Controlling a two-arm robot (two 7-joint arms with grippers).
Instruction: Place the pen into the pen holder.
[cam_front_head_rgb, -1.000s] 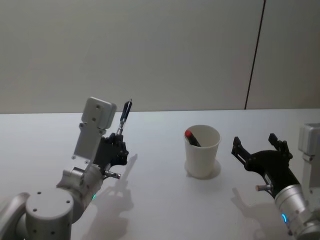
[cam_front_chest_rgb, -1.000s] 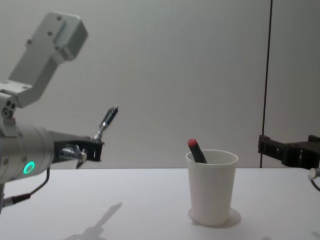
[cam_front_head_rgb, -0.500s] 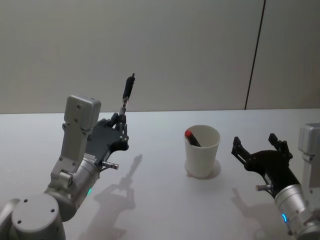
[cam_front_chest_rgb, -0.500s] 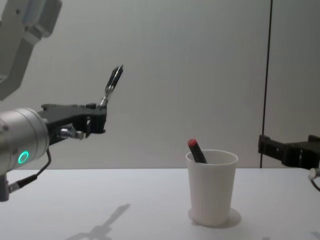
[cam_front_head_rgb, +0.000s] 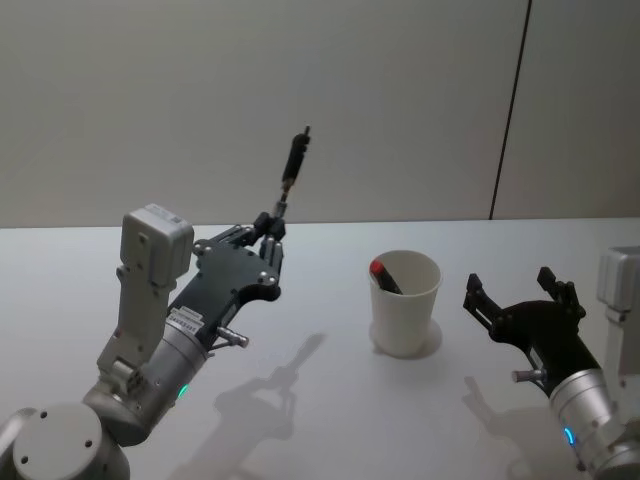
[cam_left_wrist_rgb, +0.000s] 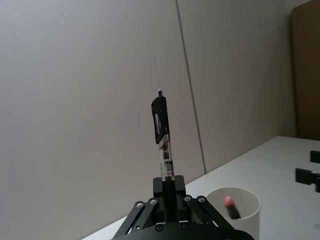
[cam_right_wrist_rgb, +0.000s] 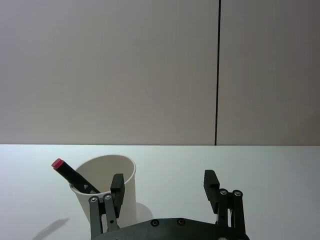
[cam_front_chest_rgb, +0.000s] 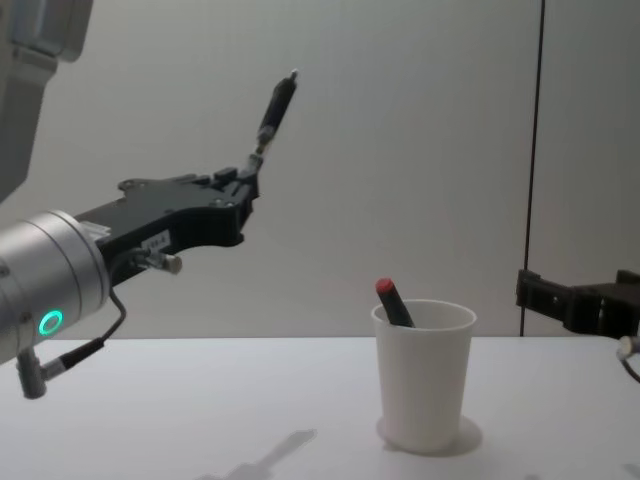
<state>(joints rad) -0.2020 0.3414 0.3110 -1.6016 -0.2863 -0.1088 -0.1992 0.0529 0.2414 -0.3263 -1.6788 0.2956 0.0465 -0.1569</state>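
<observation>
At the left, the left gripper (cam_front_head_rgb: 271, 226) hangs raised above the table (cam_front_head_rgb: 330, 420), its fingers clamped on the lower end of the pen (cam_front_head_rgb: 292, 168). The pen stands up out of the grip, clip end uppermost, leaning a little toward the right. It is in the air, to the left of and higher than the pen holder (cam_front_head_rgb: 405, 305), and well apart from it. The step in hand looks like the carry to the cup. As the pen juts above the fingers, the wrist will probably have to turn over so that the free end points down into the mouth before any descent. A red-capped marker (cam_front_head_rgb: 383, 275) already leans against the cup's left inner wall, so the open middle and right of the mouth is the safer target. The paper cup looks light and could tip if its rim is nudged, so a straight, centred entry and a low release would serve best. At the right, the right gripper (cam_front_head_rgb: 510, 287) sits parked near the cup, fingers apart.
</observation>
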